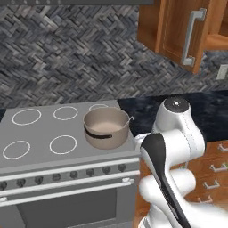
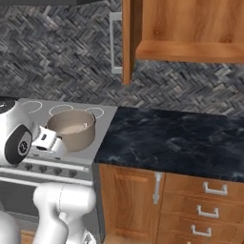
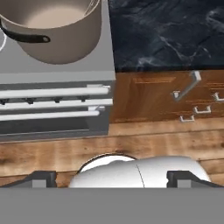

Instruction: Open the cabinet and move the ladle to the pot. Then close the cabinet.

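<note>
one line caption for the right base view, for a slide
Beige pot on the grey stove, dark marble counter alongside, wooden cabinet door ajar above.

No legible text or labels anywhere

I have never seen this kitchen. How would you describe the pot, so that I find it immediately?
Find the grey stove with white burner rings, left of the dark marbled counter. The pot stands on the stove's right side, near the counter edge. It is the only vessel there: round, beige-taupe, straight-sided, lighter inside, with a dark handle on its side.
</note>
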